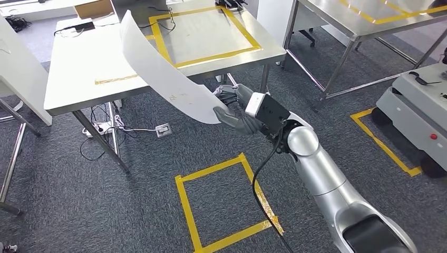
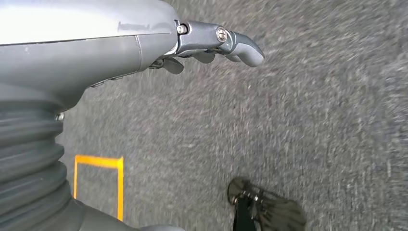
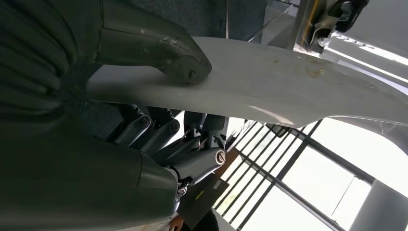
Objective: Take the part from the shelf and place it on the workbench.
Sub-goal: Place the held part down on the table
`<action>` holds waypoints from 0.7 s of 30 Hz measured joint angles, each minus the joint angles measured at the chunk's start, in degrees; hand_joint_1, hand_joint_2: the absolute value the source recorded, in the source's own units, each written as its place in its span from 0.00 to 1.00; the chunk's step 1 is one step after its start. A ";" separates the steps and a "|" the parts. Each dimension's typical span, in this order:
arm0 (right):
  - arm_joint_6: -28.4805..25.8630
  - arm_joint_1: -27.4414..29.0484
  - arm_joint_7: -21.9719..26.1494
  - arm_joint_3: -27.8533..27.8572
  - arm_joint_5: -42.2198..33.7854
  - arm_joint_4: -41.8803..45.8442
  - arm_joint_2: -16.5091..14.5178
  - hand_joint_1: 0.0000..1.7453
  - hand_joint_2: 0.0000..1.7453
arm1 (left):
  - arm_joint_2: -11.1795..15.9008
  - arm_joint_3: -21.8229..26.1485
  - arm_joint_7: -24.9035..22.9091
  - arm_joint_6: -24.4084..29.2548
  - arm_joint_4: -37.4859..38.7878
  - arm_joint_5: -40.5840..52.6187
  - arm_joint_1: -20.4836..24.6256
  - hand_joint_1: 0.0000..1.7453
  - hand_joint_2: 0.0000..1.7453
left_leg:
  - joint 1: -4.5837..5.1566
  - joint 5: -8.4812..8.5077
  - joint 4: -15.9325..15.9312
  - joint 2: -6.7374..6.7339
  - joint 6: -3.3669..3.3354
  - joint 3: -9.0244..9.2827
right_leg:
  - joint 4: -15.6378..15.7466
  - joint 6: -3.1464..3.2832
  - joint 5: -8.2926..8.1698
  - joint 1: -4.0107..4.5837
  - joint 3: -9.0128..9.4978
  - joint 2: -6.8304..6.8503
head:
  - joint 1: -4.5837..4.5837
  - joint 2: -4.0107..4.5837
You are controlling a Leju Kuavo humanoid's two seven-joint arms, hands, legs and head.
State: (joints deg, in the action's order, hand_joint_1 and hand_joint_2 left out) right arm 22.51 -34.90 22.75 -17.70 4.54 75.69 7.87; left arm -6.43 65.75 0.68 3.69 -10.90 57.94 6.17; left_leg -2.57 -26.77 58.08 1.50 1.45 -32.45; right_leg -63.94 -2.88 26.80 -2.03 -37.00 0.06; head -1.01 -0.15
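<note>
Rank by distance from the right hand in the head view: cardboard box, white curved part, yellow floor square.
1. White curved part: gripped by the right hand.
2. Yellow floor square: on the carpet below the hand.
3. Cardboard box: far end of the workbench.

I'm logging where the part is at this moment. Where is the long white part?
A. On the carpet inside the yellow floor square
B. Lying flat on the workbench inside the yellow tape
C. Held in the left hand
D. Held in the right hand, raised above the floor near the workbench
D: the right hand grips one end of the white part, which angles up over the workbench edge.
</note>
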 joint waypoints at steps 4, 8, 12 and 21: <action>-0.31 -0.43 0.31 -0.78 -0.48 -1.66 0.84 1.00 1.00 | -0.12 0.95 -0.57 -0.02 0.16 -1.28 -0.62 0.00 1.00 | -0.12 -1.11 0.69 0.65 1.91 -0.26 | 4.11 1.63 -0.26 0.19 1.87 -0.53 | 0.07 0.00; -0.70 -0.25 0.24 -1.50 -0.84 -2.13 1.26 1.00 1.00 | -0.18 1.62 -0.98 -0.02 0.27 -1.51 -0.85 0.00 1.00 | -0.09 -3.31 5.76 -0.79 2.38 -2.60 | 4.14 3.53 0.63 0.28 2.91 -0.33 | 0.19 0.00; -1.43 0.95 0.03 -1.74 -1.11 -2.65 1.63 1.00 1.00 | -0.17 1.94 -1.11 -0.13 0.35 -1.60 -1.13 0.00 1.00 | 0.78 -5.40 17.85 -1.24 1.58 -10.89 | 4.13 4.43 2.27 1.13 4.69 -0.06 | 0.22 0.00; -2.29 1.42 -0.09 -1.94 -1.24 -3.55 2.16 1.00 1.00 | -0.27 3.32 -0.07 -0.88 0.44 -3.33 -0.99 0.00 1.00 | 2.63 2.03 0.85 -1.26 -2.13 -3.88 | 3.77 2.65 4.15 1.72 8.01 -0.10 | 0.30 0.00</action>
State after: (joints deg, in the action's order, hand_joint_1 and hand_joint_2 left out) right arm 20.22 -33.48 22.67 -19.64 3.30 72.14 10.03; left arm -6.70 69.07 0.61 2.81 -10.46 54.62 5.18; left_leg 0.07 -24.74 58.93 0.23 -0.68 -36.33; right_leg -60.17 -0.22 30.95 -0.30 -28.99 -0.04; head -0.71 -0.15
